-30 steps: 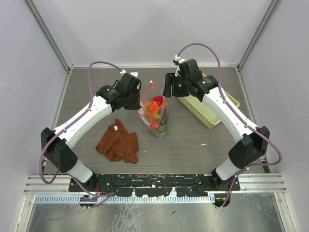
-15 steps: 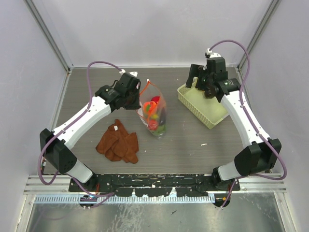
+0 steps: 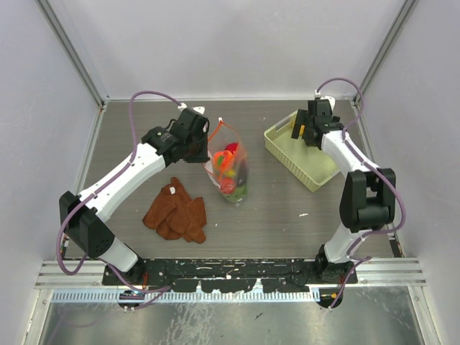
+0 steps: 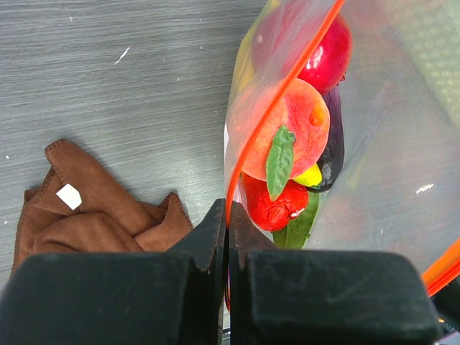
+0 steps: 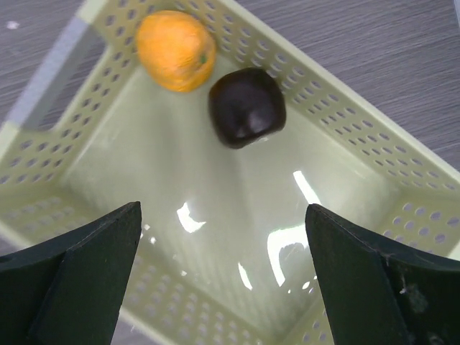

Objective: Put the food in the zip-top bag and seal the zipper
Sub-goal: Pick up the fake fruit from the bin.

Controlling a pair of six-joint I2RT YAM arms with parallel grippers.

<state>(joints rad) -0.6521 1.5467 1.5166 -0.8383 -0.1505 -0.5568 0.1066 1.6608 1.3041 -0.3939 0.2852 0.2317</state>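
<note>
The bag (image 3: 230,169) between cloth (image 3: 176,212) and basket (image 3: 302,162)

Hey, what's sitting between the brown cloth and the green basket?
The clear zip-top bag holding toy food, with bare table on both sides of it. The top view shows this.

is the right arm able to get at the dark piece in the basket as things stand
Probably yes: the right gripper hangs open above the basket, and the dark piece lies uncovered on its floor. The orange piece sits close beside it, leaving little room on that side.
</note>
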